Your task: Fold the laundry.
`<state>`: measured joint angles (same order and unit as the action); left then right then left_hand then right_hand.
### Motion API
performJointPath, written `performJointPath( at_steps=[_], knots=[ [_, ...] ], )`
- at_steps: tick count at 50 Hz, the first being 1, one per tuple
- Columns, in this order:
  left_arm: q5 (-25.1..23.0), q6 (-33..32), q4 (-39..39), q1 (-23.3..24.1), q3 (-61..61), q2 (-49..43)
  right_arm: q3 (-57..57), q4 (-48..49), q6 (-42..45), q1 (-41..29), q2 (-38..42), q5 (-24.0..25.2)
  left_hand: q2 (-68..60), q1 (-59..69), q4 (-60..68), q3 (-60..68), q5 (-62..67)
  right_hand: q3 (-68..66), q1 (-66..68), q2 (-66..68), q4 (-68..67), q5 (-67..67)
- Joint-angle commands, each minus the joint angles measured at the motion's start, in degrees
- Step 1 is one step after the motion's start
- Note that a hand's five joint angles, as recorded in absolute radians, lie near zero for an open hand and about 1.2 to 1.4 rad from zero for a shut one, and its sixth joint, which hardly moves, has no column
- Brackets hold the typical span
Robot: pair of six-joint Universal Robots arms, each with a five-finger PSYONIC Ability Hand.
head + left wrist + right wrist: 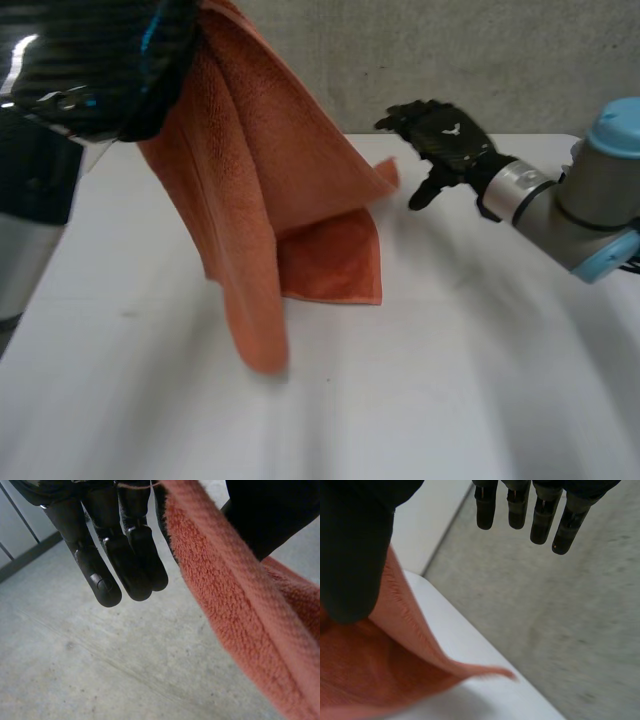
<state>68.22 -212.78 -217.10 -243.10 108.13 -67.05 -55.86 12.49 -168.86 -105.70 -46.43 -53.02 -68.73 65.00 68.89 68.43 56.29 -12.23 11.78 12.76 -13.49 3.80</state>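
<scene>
An orange towel (260, 180) hangs from my left hand (110, 60), which is raised high over the table's left side. In the left wrist view the towel's hemmed edge (235, 615) runs between the fingers (125, 555) and the thumb, pinched there. The towel's lower part lies on the white table (450, 350), and one corner (388, 178) sticks out toward my right hand (440, 135). That hand hovers just beside the corner, fingers (520, 505) straight and spread from the thumb, holding nothing. The towel (370, 680) lies below its palm, with the free corner (502, 671) lifted off the table.
The table's far edge (445, 625) runs close behind the towel, with grey floor (560, 620) beyond it. Bare tabletop stretches in front and to the right of the towel.
</scene>
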Motion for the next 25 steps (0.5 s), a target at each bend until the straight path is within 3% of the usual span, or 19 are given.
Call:
performJointPath(
  at_steps=[1, 3, 4, 6, 7, 10, 11, 14, 19, 22, 25],
  knots=[
    [0.2, -0.1, 4.4, 0.5, 0.8, 6.2, 4.5, 0.2, -3.2, -5.2, 8.2, 3.3, -11.3, 15.0, 11.1, 11.6, 13.7, 2.2, -1.8, -2.8, 3.5, -3.8],
    [0.3, -0.1, 4.8, 0.5, 0.8, 6.5, 5.7, 0.1, -3.9, -6.4, 10.7, 3.1, -11.3, 15.0, 11.1, 11.6, 13.7, 1.7, -1.3, -2.3, 3.0, -3.3],
    [0.4, -0.1, 4.7, 0.5, 0.8, 6.7, 6.3, 0.0, -4.1, -6.7, 11.6, 2.9, -11.3, 15.0, 11.1, 11.6, 13.7, -11.7, 12.1, 11.2, -10.4, 10.1],
    [0.3, -0.1, 4.7, 0.5, 0.9, 6.8, 7.6, 0.0, -4.1, -7.1, 13.3, 2.4, -11.3, 15.0, 11.1, 11.6, 13.7, -54.5, 54.9, 53.9, -53.2, 52.9],
    [0.3, -0.1, 4.7, 0.5, 0.9, 6.7, 9.5, 0.1, -3.7, -7.2, 14.3, 0.1, -11.3, 15.0, 11.1, 11.6, 13.7, -67.6, 68.1, 67.1, -66.4, 66.1],
    [0.7, -0.1, 4.7, 0.0, 0.8, 5.9, 10.9, -0.5, -3.2, -6.5, 13.9, -8.9, -11.3, 15.0, 11.1, 11.6, 13.7, -67.8, 68.2, 67.2, -66.5, 66.2],
    [0.7, -0.1, 4.7, -0.2, 0.7, 5.7, 10.9, -1.3, -2.3, -6.5, 11.8, -15.8, -11.3, 15.0, 11.1, 11.6, 13.7, -67.8, 68.2, 67.2, -66.5, 66.2],
    [0.9, -0.2, 4.4, -1.3, 0.2, 3.2, 9.2, -2.8, 0.7, -5.3, 6.4, -22.7, -11.3, 15.0, 11.1, 11.6, 13.7, -67.8, 68.2, 67.2, -66.5, 66.2],
    [1.0, -0.3, 4.3, -5.4, -0.6, -1.5, -1.8, -4.5, 9.8, 4.4, -7.1, -17.9, -11.3, 15.0, 11.1, 11.6, 13.7, -67.8, 68.2, 67.2, -66.5, 66.2],
    [1.0, 0.0, 4.2, -7.2, -0.7, -3.5, -8.0, -5.1, 11.9, 6.0, -13.7, -14.2, -11.3, 15.0, 11.1, 11.6, 13.7, -67.8, 68.2, 67.2, -66.5, 66.2],
    [1.0, 0.0, 4.2, -7.2, -0.8, -5.7, -12.7, -6.1, 11.2, 6.5, -17.3, -13.5, -11.3, 15.0, 11.1, 11.6, 13.7, -67.8, 68.2, 67.2, -66.5, 66.2]
  ],
)
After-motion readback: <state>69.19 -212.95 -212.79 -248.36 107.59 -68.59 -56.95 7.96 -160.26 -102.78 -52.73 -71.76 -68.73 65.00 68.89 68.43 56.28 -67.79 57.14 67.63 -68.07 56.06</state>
